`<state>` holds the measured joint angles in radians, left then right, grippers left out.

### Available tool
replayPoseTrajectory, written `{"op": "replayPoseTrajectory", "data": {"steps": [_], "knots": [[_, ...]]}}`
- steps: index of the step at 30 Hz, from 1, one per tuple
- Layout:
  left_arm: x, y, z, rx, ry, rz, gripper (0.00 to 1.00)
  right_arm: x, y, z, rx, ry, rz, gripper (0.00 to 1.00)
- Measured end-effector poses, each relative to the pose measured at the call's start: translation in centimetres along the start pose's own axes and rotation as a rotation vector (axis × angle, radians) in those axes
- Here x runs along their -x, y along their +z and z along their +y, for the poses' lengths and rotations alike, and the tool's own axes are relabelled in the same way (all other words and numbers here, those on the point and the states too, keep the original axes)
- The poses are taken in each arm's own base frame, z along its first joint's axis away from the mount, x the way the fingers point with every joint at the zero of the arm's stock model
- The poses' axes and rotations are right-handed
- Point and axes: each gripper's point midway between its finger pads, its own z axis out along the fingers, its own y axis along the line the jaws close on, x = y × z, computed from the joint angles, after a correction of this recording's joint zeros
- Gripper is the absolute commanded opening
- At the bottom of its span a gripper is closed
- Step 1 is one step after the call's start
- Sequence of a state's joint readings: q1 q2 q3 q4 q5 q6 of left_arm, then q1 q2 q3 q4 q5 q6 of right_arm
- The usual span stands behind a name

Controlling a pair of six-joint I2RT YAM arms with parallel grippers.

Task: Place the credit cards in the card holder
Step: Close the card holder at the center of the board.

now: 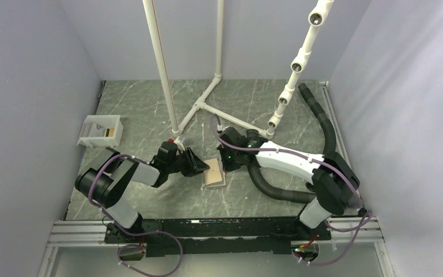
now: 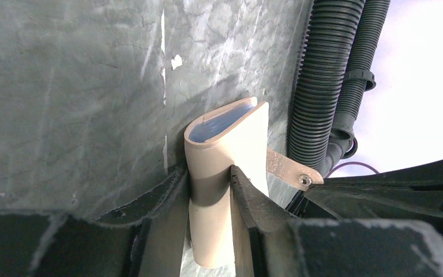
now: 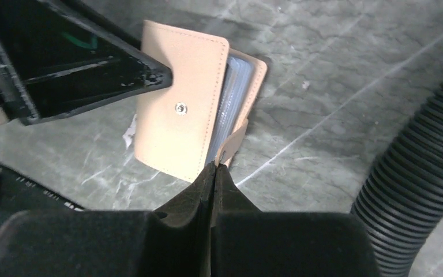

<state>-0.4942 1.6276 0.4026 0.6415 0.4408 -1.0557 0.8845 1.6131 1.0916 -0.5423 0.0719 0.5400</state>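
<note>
The tan card holder (image 1: 214, 173) lies on the table between my two grippers. It is partly open, with its bluish-grey pockets (image 3: 231, 98) showing. My left gripper (image 2: 210, 180) is partly open around the holder's folded spine (image 2: 222, 153). My right gripper (image 3: 213, 167) is shut, and its tips touch the end of the closing tab (image 3: 235, 140). I cannot tell whether they pinch the tab. The tab (image 2: 288, 168) stands out unsnapped from the holder. A dark card-like piece (image 1: 111, 134) shows in the white tray (image 1: 95, 130) at the far left.
A white pipe frame (image 1: 205, 104) stands behind the holder, with a slanted pipe (image 1: 294, 66) at its right. A black corrugated hose (image 1: 268, 186) curls just right of the holder and also shows in the right wrist view (image 3: 421, 167). Grey walls close in both sides.
</note>
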Motion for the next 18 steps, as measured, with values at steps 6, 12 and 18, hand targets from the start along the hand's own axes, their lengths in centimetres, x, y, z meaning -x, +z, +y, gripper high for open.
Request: {"op": "replayPoseTrajectory", "data": {"steps": [6,12,18], "knots": [[-0.3,0.1,-0.1,-0.006,0.000,0.012,0.35,1.2,0.3,0.4,0.234,0.013,-0.036,0.00],[-0.4,0.1,-0.2,-0.007,0.001,0.012,0.35,1.6,1.2,0.3,0.364,0.042,-0.025,0.00],[-0.4,0.1,-0.2,-0.009,-0.001,0.011,0.35,1.1,1.8,1.4,0.469,0.024,-0.003,0.00]]}}
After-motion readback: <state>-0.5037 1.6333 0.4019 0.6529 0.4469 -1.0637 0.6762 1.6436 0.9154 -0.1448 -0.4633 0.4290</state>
